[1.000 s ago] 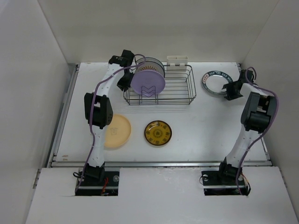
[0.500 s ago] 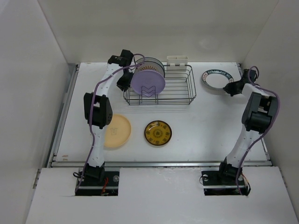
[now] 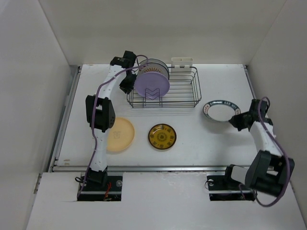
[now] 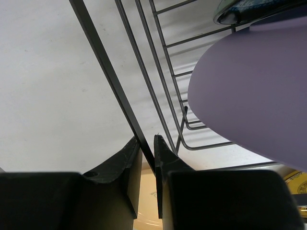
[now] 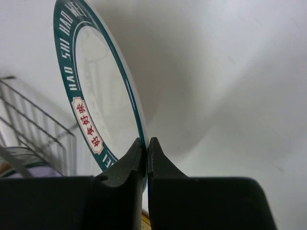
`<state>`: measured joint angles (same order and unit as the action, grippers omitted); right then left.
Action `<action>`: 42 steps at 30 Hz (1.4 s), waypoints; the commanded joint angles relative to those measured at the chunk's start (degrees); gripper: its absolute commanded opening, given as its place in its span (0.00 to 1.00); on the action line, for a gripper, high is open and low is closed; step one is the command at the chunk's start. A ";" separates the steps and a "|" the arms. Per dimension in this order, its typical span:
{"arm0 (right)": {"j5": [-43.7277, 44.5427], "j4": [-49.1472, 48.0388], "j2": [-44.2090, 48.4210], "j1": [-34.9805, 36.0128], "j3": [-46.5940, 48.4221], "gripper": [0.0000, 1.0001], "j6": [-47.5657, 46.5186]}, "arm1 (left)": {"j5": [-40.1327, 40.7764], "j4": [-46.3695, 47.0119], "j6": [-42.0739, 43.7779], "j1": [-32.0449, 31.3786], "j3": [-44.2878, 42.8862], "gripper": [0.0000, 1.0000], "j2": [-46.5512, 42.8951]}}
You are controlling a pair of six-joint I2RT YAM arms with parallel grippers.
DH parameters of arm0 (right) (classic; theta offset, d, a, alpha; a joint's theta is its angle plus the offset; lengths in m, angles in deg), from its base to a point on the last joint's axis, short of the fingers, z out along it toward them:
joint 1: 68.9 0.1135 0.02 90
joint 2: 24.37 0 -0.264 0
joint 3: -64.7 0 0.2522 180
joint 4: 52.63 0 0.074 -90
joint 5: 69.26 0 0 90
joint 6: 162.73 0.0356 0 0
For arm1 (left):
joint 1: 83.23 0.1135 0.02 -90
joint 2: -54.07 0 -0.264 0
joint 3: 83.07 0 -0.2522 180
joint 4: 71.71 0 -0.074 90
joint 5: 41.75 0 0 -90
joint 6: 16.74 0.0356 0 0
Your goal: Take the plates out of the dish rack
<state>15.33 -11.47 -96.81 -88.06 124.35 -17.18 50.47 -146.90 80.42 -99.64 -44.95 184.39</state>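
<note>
White tabletop (image 3: 216,143) boxed in by pale walls carries the whole scene. Right of the rack, and clear of it, the rimmed plate (image 3: 220,110) is pinched at its near-right edge by the right end effector (image 3: 236,120). The wrist view shows the fingers closed to a sliver on the plate's (image 5: 103,96) dark lettered rim. Its face looks upward, with a steep tilt. Being round it has no long axis, and from above it reads as an oval widest left to right. Its underside is clear of the surface. The step in hand looks like setting this plate down. The next move calls for lowering it flat, opening the fingers and drawing back without dragging the rim. In the rack (image 3: 184,93) the lavender plate (image 3: 151,85) stands on edge at the left end, facing the arms, with further plates (image 3: 157,65) upright behind it. These are left to unload. The left end effector (image 3: 128,82) sits at the rack's left rim, its fingers (image 4: 125,158) narrowed onto the top wire, likely steadying the basket. Already flat on the near side are the yellow plate (image 3: 119,135) and, just right of it, the ochre plate (image 3: 162,136). A cup (image 3: 182,62) hangs on the rack's far rim.
</note>
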 commanded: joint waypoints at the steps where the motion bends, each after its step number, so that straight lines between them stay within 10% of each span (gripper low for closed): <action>1: -1.88 5.64 8.00 0.34 -8.77 0.00 5.17 | -2.57 2.10 1.02 -1.52 -1.08 0.00 -1.91; 10: -1.89 11.71 20.68 1.49 -20.92 0.01 6.68 | 2.44 5.00 2.16 -4.16 2.17 0.09 -5.17; 19: -2.68 14.61 23.23 1.49 -22.07 0.61 6.15 | 8.41 7.46 4.44 -7.24 4.62 0.40 -10.78; 30: -1.37 17.95 27.88 3.25 -16.20 0.62 2.11 | 10.61 7.98 17.96 -10.14 4.63 0.52 -13.78; 42: 4.61 17.87 27.81 6.24 1.56 0.62 -9.31 | 5.78 14.49 25.19 -11.72 -1.88 0.42 -5.79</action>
<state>17.01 6.56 -67.87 -82.31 122.12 -22.58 58.30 -133.83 103.47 -111.57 -44.86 177.35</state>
